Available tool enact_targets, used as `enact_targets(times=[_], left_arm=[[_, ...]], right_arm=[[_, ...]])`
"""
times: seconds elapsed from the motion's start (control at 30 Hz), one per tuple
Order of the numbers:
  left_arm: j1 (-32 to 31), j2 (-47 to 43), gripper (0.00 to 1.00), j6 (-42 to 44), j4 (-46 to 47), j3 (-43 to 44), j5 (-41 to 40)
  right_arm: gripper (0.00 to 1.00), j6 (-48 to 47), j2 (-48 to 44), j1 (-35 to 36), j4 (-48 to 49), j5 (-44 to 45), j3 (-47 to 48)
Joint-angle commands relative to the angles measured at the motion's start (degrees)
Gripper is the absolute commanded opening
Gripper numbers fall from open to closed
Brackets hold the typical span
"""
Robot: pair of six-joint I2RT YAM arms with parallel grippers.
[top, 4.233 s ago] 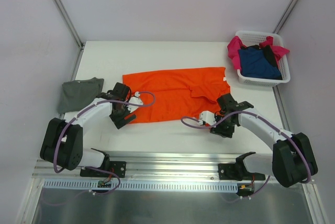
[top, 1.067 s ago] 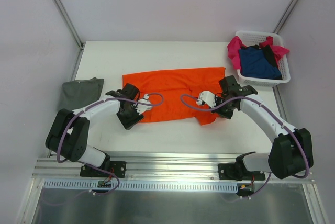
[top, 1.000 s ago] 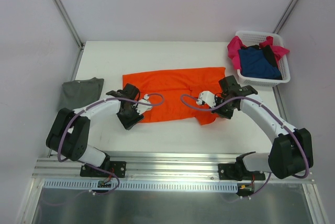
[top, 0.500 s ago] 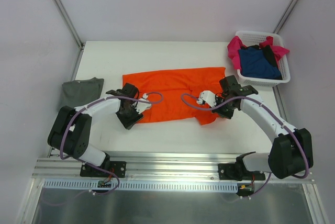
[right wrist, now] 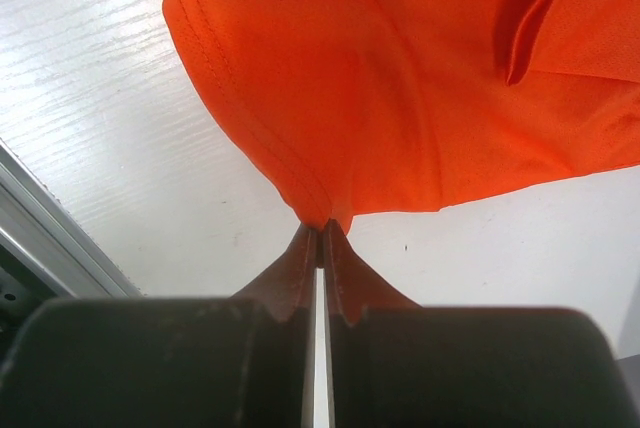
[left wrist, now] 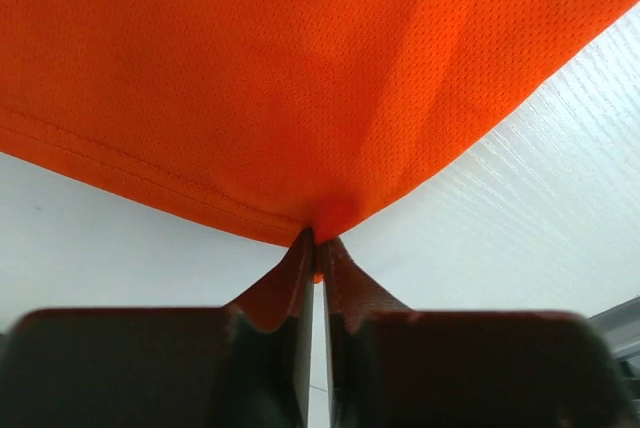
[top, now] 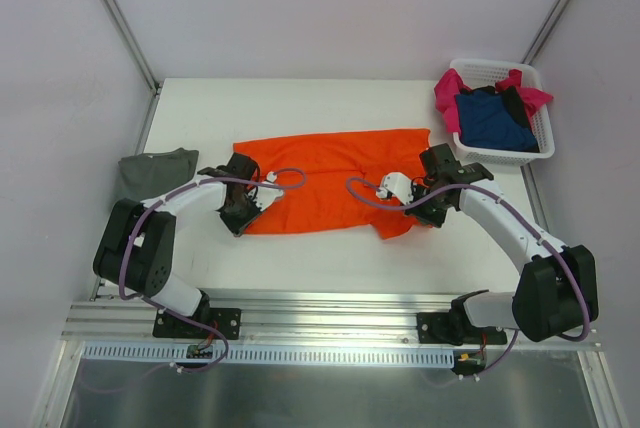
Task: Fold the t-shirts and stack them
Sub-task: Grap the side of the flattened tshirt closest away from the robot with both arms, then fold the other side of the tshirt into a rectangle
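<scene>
Grippers, near side of the table: we record the left gripper pinched tight on the near-left corner of the orange t-shirt, jaws closed with only a sliver of hem between them. The right gripper is likewise clamped on a point of the near-right hem. Orange t-shirt, mid-table: spread flat between the two arms, with a loose flap doubled over beside the right grip. Grey-green t-shirt: already folded, lying at the left edge, apart from the orange one. Basket, far right corner: holds the magenta t-shirt and the navy t-shirt, heaped together and not yet folded. Hazards, as we judge them: each grip holds very little cloth, so a hard outward pull or a quick lift could let a corner slip free. Uneven lifting by the two arms would skew the fold, and the doubled flap on the right may get trapped inside as a lump. Changes noted: against the oldest overhead picture, the right gripper has moved from bare table off the near-right corner onto the cloth. Over the last second the left gripper has drawn leftward and closed on the near-left corner, while the right has hardly moved.
</scene>
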Motion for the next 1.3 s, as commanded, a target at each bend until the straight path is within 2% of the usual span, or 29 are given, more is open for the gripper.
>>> enact_targets(times=[0.0,0.17,0.3,0.57,0.9,1.27], left_arm=[[0.32,0.56,0.0,0.51,-1.09,0.88,2.92],[0.32,-1.45,0.0,2.7,-1.7,0.18,2.05],[0.41,-6.63,0.0,4.81,-3.45,0.26,0.9],[0.41,-12.53,0.0,8.77,-7.59,5.35,0.63],[1.03,-6.83,0.0,8.42,-8.03,13.18,0.99],[5.24,3.01,0.0,8.86,-8.03,23.71,2.22]], right_arm=[[0.01,0.48,-0.75,-0.52,-1.05,-1.1,1.8],[0.01,1.1,-1.63,-1.4,-1.23,-1.01,2.58],[0.0,2.06,-1.9,-3.06,-1.49,-1.45,4.08],[0.01,5.13,-1.28,-4.74,-0.53,-2.42,8.47],[0.01,7.07,4.69,-6.14,1.67,-1.89,16.91],[0.01,8.48,12.6,-8.69,4.92,-1.45,24.2]])
